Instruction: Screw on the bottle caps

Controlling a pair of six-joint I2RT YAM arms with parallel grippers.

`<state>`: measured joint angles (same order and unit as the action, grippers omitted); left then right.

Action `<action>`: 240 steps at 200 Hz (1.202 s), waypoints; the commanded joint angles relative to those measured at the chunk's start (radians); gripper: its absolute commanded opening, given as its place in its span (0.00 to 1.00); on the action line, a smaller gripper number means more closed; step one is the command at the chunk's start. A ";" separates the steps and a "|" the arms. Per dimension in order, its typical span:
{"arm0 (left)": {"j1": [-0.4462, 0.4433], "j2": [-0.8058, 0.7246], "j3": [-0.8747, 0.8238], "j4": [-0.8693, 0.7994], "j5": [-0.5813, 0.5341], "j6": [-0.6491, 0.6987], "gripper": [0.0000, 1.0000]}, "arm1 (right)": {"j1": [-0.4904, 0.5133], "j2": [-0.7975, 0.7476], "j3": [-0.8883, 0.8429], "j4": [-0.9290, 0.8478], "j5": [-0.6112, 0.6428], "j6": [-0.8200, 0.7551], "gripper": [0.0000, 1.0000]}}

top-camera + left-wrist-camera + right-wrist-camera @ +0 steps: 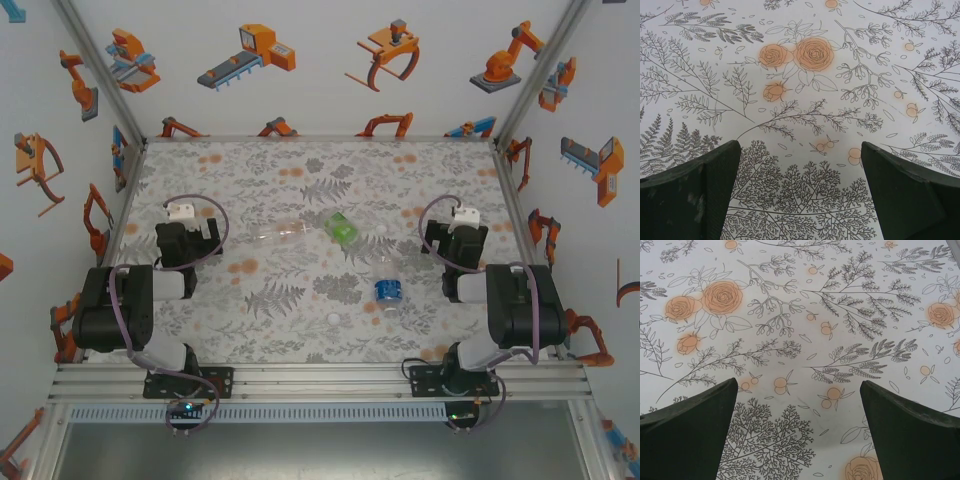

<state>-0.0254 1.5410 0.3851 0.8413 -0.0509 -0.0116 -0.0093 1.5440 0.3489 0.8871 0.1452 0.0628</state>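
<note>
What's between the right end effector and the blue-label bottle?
Nothing. In the top view, the stretch from the right end effector to the blue-label bottle is bare floral tablecloth.

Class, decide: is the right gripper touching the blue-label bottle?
Apart. The top view shows the right gripper off to one side of the blue-label bottle, with bare patterned table between them; its jaws stand open.

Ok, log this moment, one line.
left end effector: open, empty | right end effector: open, empty | green bottle: lying | clear bottle: lying | cap: loose
</note>
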 commanded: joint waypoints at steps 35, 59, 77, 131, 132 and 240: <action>0.002 0.000 0.020 -0.002 0.020 -0.011 0.97 | -0.006 -0.003 0.024 0.009 -0.032 0.002 0.99; 0.004 0.000 0.020 -0.002 0.022 -0.012 0.97 | -0.006 -0.003 0.024 0.009 -0.033 0.001 0.99; 0.005 -0.001 0.020 -0.003 0.023 -0.013 0.97 | -0.006 -0.004 0.024 0.009 -0.033 0.001 0.99; -0.003 -0.045 0.044 -0.082 0.031 0.002 0.97 | 0.002 -0.046 0.022 -0.021 -0.034 -0.013 0.99; -0.004 -0.048 0.046 -0.089 0.030 0.004 0.97 | 0.003 -0.050 0.023 -0.025 -0.034 -0.014 0.99; -0.091 -0.422 0.489 -1.081 -0.031 -0.227 0.97 | 0.211 -0.410 0.388 -1.156 -0.039 0.176 0.89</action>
<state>-0.1127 1.1744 0.7322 0.1097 -0.1368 -0.1349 0.1398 1.1698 0.6334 0.1387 0.1333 0.1093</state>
